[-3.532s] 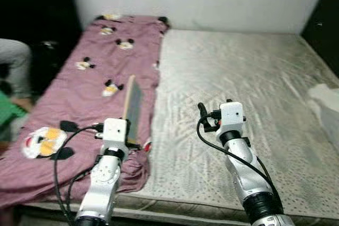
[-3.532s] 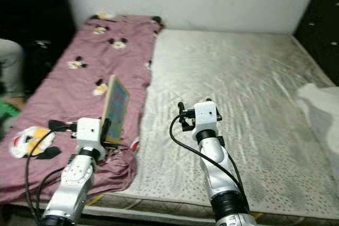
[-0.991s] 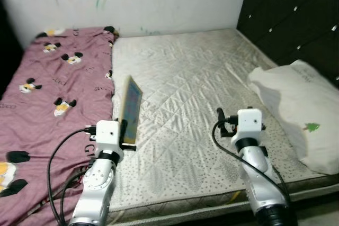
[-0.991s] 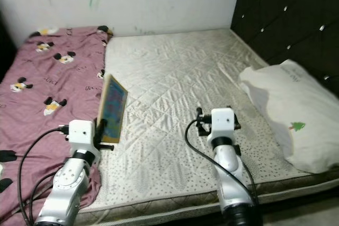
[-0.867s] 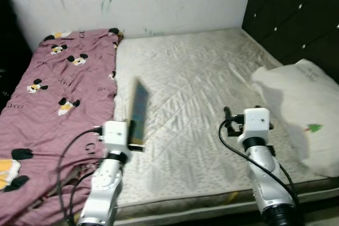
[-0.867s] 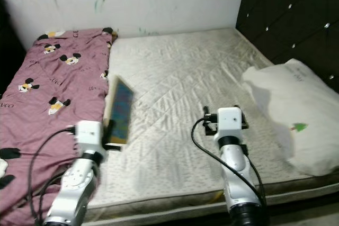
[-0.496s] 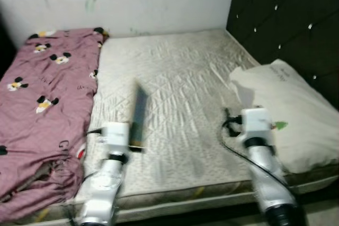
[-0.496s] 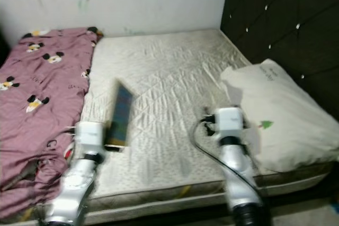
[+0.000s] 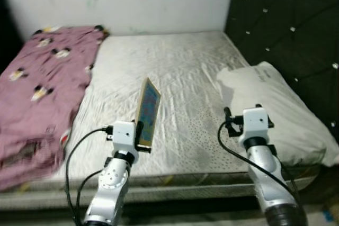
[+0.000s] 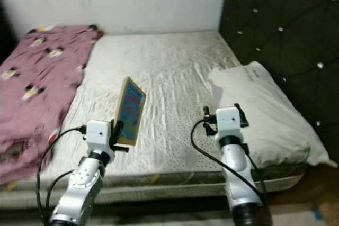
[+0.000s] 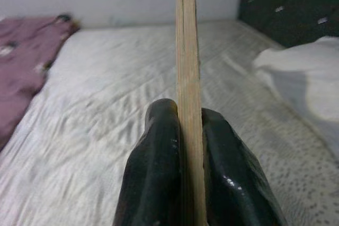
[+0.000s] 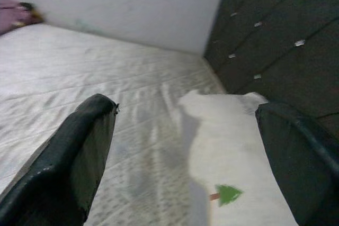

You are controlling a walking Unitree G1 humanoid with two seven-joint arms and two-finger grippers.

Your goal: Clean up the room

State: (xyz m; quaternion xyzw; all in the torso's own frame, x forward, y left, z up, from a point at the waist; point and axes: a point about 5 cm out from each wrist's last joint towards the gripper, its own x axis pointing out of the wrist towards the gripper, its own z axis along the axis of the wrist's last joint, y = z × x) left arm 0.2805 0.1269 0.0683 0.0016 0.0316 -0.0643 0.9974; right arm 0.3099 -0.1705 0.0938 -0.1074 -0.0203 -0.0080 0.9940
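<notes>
Left arm: raised in front of the robot over the near edge of the mattress (image 9: 175, 72), forearm reaching up and forward.
Left gripper (image 11: 186, 130): fingers (image 11: 159, 162) pinching the lower edge of a thin flat board (image 9: 148, 111), perhaps a picture book or puzzle.
Board: held on edge above the mattress, long axis upright and leaning slightly away from the robot, colourful face turned towards the right arm.
Right arm: raised likewise, beside the white pillow (image 9: 275, 109).
Right gripper (image 12: 190, 141): fingers spread wide, holding nothing, pointing at the pillow's small green tree print (image 12: 228, 194).
Maroon cartoon-print blanket (image 9: 37, 88): on the bed's left part.
Headboard (image 9: 286, 19): dark, tufted, on the right.
</notes>
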